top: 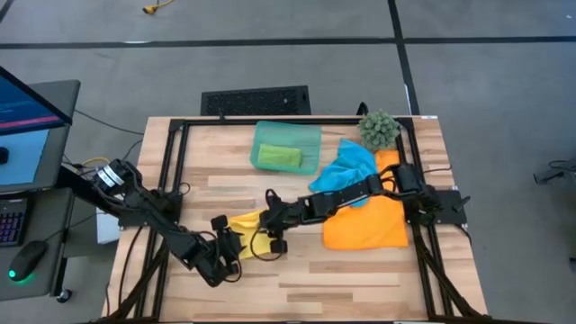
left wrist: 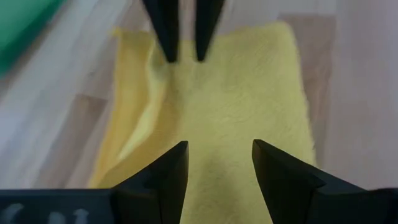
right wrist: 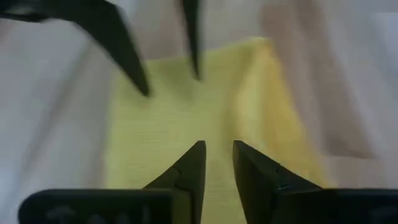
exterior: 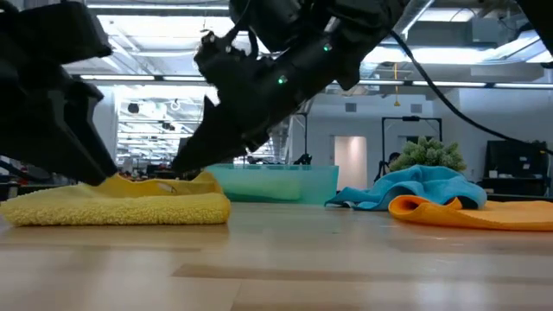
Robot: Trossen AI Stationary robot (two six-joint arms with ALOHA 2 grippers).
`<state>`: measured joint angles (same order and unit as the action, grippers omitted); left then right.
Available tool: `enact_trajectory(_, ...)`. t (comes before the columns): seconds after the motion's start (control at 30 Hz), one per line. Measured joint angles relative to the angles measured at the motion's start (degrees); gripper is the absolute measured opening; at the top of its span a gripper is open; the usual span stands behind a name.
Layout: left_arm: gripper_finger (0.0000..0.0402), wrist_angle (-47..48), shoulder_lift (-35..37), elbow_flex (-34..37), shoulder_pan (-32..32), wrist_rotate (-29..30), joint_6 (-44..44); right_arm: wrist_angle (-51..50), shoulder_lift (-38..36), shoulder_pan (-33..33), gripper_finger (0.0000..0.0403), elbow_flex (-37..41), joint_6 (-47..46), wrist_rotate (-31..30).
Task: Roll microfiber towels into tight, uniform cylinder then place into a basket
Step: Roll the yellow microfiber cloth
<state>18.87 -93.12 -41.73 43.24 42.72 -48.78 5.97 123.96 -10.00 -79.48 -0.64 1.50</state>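
Observation:
A yellow towel lies folded into a flat band on the wooden table, left of centre. My left gripper stands open over its near-left end, fingers slanting down. From the right, my right gripper comes down slanting on the towel's other end, its fingertips only a narrow gap apart. The teal basket stands at the far middle with a rolled green towel lying inside. A blue towel and an orange towel lie crumpled at the right. My left gripper has its open fingertips right at the yellow towel's top surface, slanting down from the near left; whether they touch it I cannot tell. My right gripper has its fingertips down on the towel's raised upper fold, slanting from the right. Whether cloth sits between them I cannot tell.
A spiky green plant ball stands at the far right corner, behind the blue towel. A black frame runs along the table's edges. Bare wood lies along the near edge.

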Motion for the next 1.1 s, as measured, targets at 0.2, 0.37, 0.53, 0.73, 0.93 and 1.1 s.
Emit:
enact_trajectory(0.2,0.0171,-8.30,0.00,4.14,0.00,-0.28,-0.03,0.39,0.02,-0.15,0.0077,0.00,-0.70,0.12)
enact_trajectory(0.37,0.0171,-8.60,0.00,4.56,0.00,-0.22,-1.38,0.49,0.04,1.23,0.0057,0.49,-2.38,-0.07)
enact_trajectory(0.53,0.0171,-8.98,0.00,4.56,-0.20,-1.31,-1.48,0.82,0.15,0.88,0.0040,1.03,-2.40,1.14)
enact_trajectory(0.73,0.0171,-8.98,0.00,4.54,-0.24,-1.31,-1.50,1.76,0.15,0.61,0.0012,1.03,-2.40,1.22)
enact_trajectory(0.93,0.0171,-8.98,0.00,4.51,-0.78,-1.34,-1.48,3.50,0.15,0.76,0.0008,1.03,-2.45,1.46)
enact_trajectory(1.1,0.0171,-8.96,0.00,4.51,-1.54,-1.36,-1.39,5.27,0.15,0.70,0.0011,1.03,-3.48,1.49)
